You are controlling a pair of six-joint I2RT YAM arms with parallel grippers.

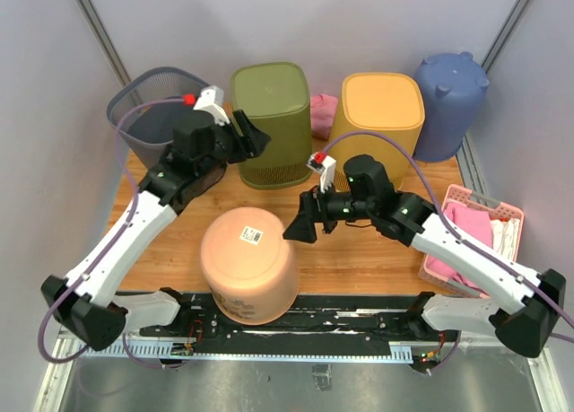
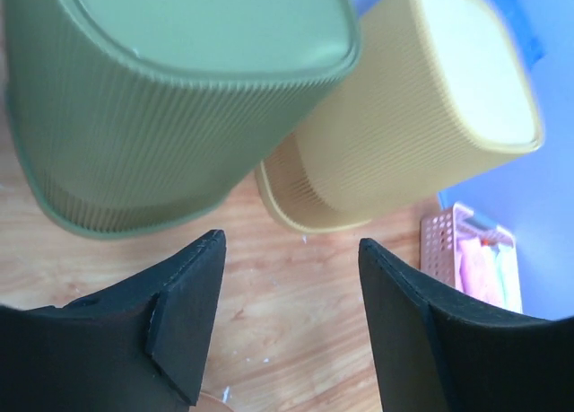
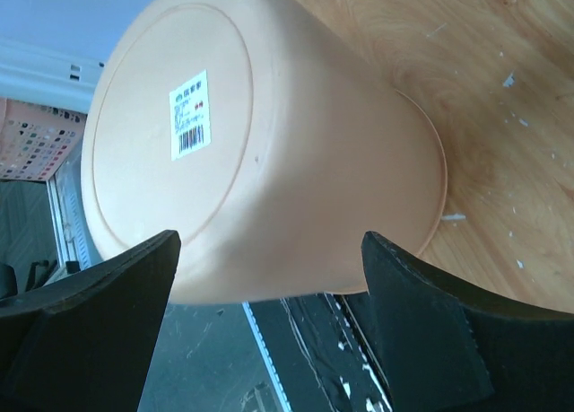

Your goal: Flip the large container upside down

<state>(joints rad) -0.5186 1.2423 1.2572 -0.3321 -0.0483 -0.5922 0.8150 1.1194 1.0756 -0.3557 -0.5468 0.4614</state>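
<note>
A large peach-coloured container (image 1: pixel 249 265) stands upside down near the table's front edge, its base with a barcode label facing up. It also fills the right wrist view (image 3: pixel 269 143). My right gripper (image 1: pixel 300 225) is open and empty, just right of the container's side, not touching it. My left gripper (image 1: pixel 254 138) is open and empty, up beside the olive-green bin (image 1: pixel 273 123), with the wooden table below its fingers in the left wrist view (image 2: pixel 287 286).
An olive-green bin (image 2: pixel 170 89) and a yellow bin (image 1: pixel 378 116) stand upside down at the back. A dark mesh basket (image 1: pixel 148 116) is back left, a blue bin (image 1: pixel 451 102) back right. A pink basket (image 1: pixel 473 232) with cloths sits at the right edge.
</note>
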